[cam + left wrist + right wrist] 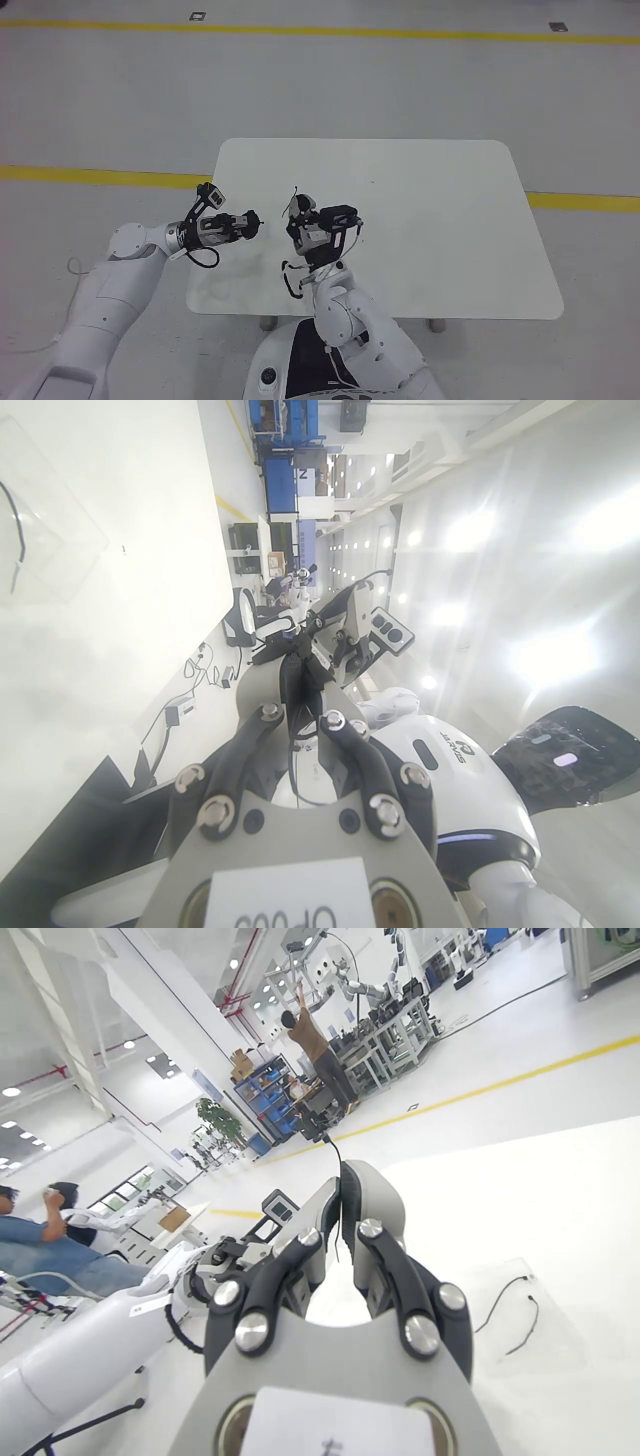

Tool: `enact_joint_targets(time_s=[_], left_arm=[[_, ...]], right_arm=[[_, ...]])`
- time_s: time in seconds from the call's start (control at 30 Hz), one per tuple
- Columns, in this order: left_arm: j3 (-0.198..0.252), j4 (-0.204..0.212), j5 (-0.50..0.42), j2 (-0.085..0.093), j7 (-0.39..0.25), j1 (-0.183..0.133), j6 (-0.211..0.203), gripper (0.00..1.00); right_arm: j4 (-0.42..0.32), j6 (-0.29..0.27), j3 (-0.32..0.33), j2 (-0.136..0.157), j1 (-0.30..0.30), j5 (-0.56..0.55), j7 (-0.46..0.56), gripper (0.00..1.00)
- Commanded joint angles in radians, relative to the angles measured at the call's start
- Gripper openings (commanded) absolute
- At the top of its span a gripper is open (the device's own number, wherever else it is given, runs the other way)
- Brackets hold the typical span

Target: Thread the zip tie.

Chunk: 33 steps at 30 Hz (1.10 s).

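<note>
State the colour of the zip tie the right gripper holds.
Black. The zip tie shows best in the right wrist view, in the right gripper.

Both arms are raised over the near left part of the table (430,230). The left gripper (256,223) lies level, fingers closed, and points at the right gripper (342,1178) close by. The right gripper is tipped upward and pinches a tie (334,1146) between closed fingers.
</note>
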Motion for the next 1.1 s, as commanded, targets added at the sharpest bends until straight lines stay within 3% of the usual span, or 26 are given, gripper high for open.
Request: enact_joint_targets(time_s=[0.0, 0.27, 0.5, 0.8, 1.07], left_arm=[[0.000, 0.000, 0.000, 0.000, 0.000, 0.000, 0.000, 0.00], [0.000, 0.000, 0.000, 0.000, 0.000, 0.000, 0.000, 0.00], [0.000, 0.000, 0.000, 0.000, 0.000, 0.000, 0.000, 0.00], [0.000, 0.000, 0.000, 0.000, 0.000, 0.000, 0.000, 0.00], [0.000, 0.000, 0.000, 0.000, 0.000, 0.000, 0.000, 0.00]], right_arm=[[-0.001, -0.003, 0.001, 0.000, -0.001, 0.003, 0.000, 0.00], [-0.002, -0.005, 0.001, 0.001, -0.001, 0.003, -0.003, 0.00], [0.009, 0.001, -0.040, 0.009, 0.007, 0.053, -0.095, 0.00], [0.090, 0.010, -0.113, 0.007, 0.057, 0.140, -0.187, 0.00], [0.110, 0.033, -0.131, 0.004, 0.072, 0.146, -0.218, 0.00]])
